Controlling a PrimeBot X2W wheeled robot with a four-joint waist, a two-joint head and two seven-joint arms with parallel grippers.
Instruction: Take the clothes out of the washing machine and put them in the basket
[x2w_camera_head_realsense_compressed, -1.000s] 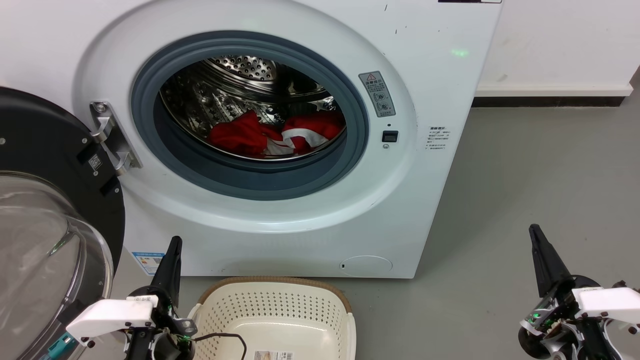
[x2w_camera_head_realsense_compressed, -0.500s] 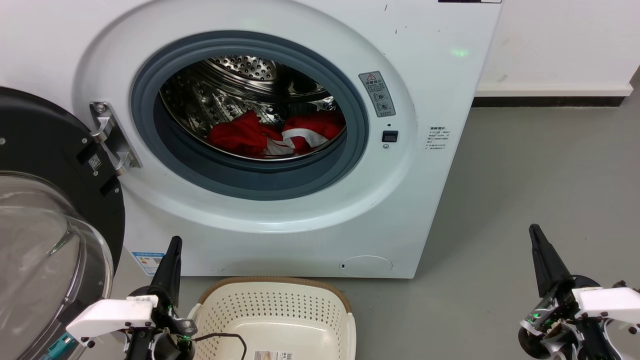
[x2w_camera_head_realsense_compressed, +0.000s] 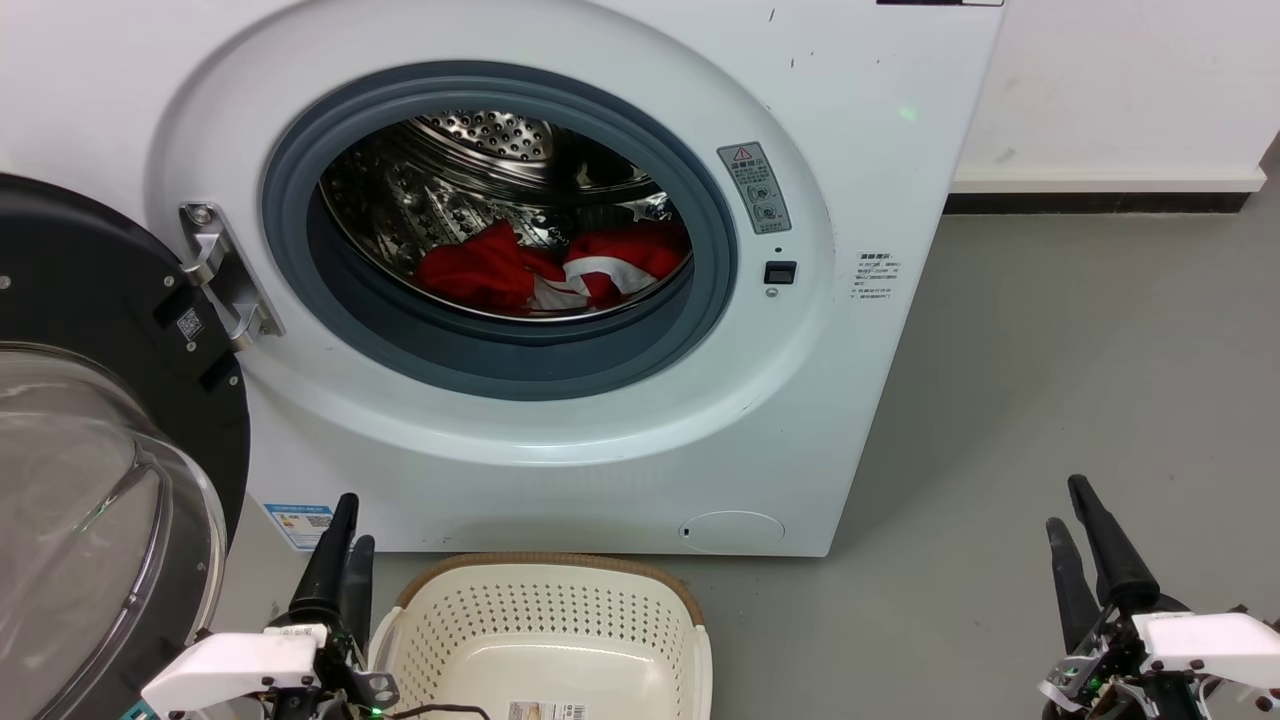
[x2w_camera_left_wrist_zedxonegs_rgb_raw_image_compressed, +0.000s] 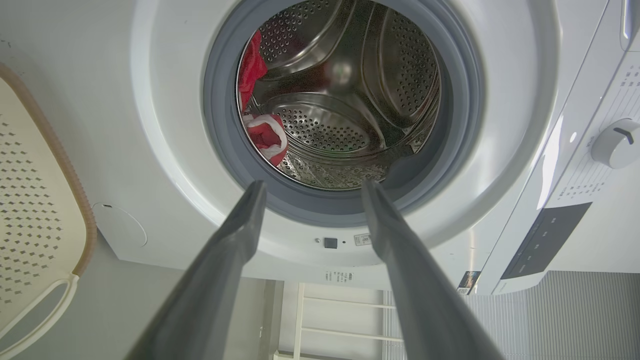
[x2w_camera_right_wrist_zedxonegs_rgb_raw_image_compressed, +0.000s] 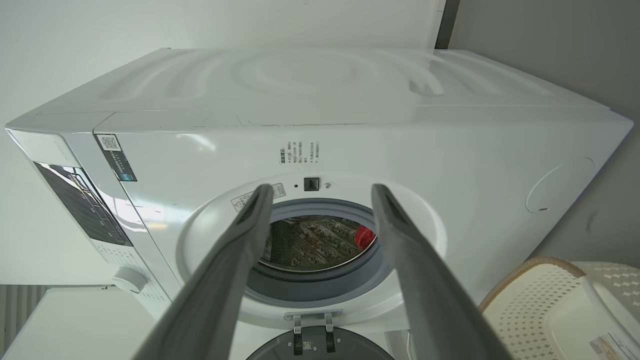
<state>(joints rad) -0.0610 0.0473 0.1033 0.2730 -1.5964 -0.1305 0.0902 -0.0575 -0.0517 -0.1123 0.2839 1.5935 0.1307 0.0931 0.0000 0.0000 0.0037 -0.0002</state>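
- Left gripper (x2w_camera_head_realsense_compressed: 351, 522) hangs low, its two dark fingers spread apart; in its wrist view the porthole shows between them.
- Right gripper (x2w_camera_head_realsense_compressed: 1064, 506), well off to the other side above the grey floor (x2w_camera_head_realsense_compressed: 1080, 330), also has its fingers parted.
- Just beside the left gripper, on its inner side, sits the cream basket (x2w_camera_head_realsense_compressed: 545, 563).
- Ahead of both grippers stands the washing machine (x2w_camera_head_realsense_compressed: 880, 150), its black-framed glass door (x2w_camera_head_realsense_compressed: 100, 300) swung open at the left gripper's outer side.
- Red clothes (x2w_camera_head_realsense_compressed: 500, 275), partly white-panelled, lie low in the steel drum (x2w_camera_head_realsense_compressed: 480, 135), well apart from both grippers.
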